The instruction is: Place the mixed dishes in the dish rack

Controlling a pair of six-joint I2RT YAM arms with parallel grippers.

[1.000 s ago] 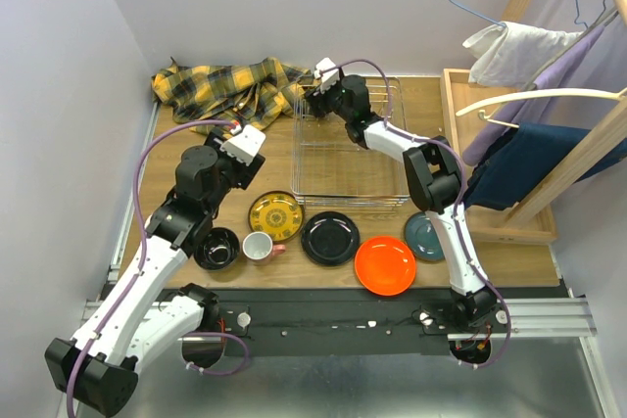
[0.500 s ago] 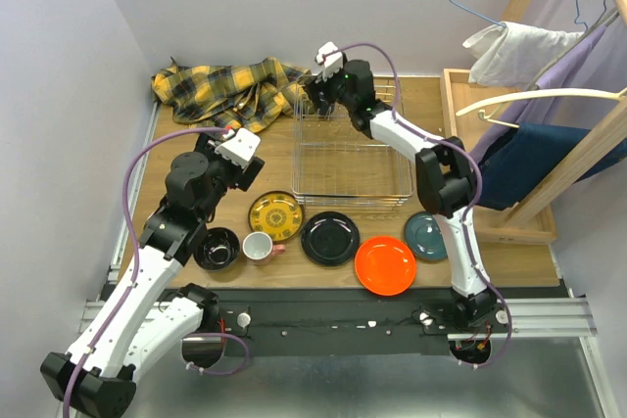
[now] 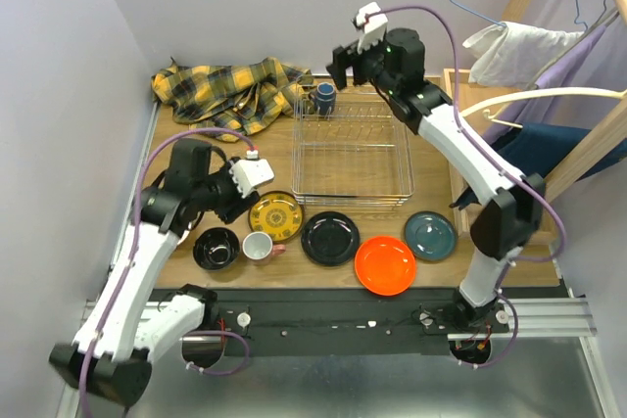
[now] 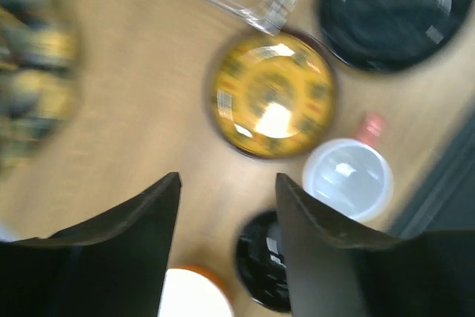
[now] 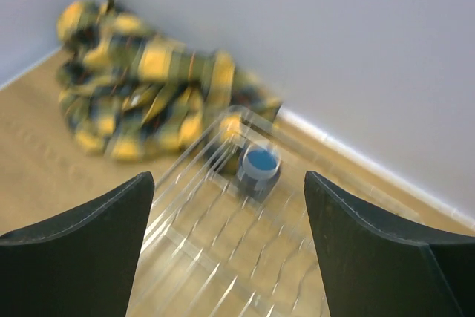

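Top view first: my right gripper [image 3: 340,64] hangs high over the far edge of the dish rack [image 3: 353,201]. One dark cup [image 3: 325,99] stands in its far-left corner. Everything else sits on the table in front of the rack: yellow plate [image 3: 275,214], black plate [image 3: 329,238], orange plate [image 3: 385,264], teal plate [image 3: 430,235], black bowl [image 3: 217,248], white cup [image 3: 259,246]. My left gripper [image 3: 233,201] hovers just left of the yellow plate.

Left wrist now, and it's blurry. My fingers are parted and empty, with the yellow plate straight ahead and the white cup and black bowl crowding its near side. That's the risk I see. A flat plate gives me little lip, so a finger may skid it into the rack's corner or knock the cup over.

Right wrist, also smeared. My fingers are spread wide and hold nothing, the dark cup is upright below, and the plaid cloth [image 5: 141,94] lies beyond the wire. If I drop carelessly I could snag the wire wall, drag the rack and topple that cup.
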